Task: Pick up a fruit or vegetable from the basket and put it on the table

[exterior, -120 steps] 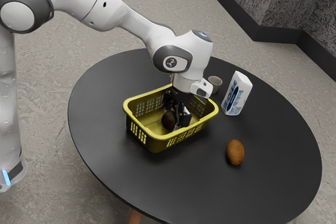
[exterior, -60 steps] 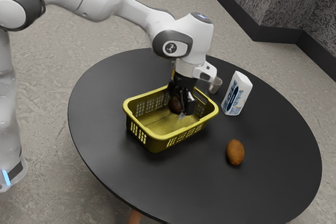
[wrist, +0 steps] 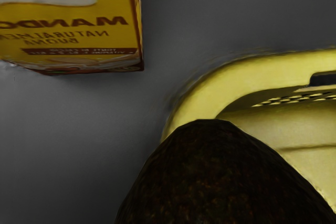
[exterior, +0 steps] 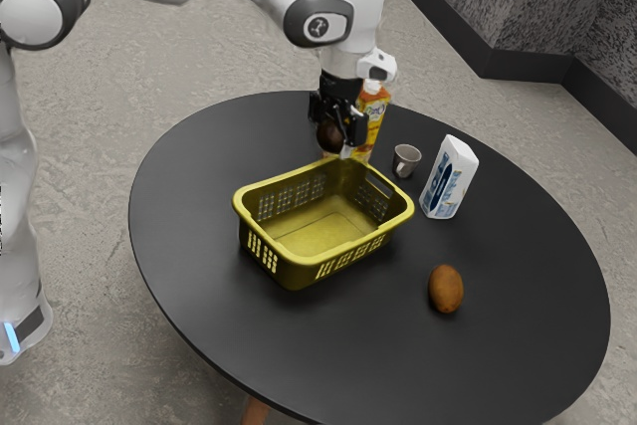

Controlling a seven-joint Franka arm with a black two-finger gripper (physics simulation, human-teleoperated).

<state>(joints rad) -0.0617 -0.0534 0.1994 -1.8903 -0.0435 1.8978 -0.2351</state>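
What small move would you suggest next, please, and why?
I'd probably ease the gripper toward the exterior view's left before lowering: in the wrist view the held avocado overlaps the basket, the carton stands close, and bare table lies that way.

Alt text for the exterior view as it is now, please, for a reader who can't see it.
A robot arm's hand grips a dark rounded fruit in the air near a yellow basket on a round black table. A yellow-orange carton, small cup, white-and-blue carton and brown oval fruit are also there.
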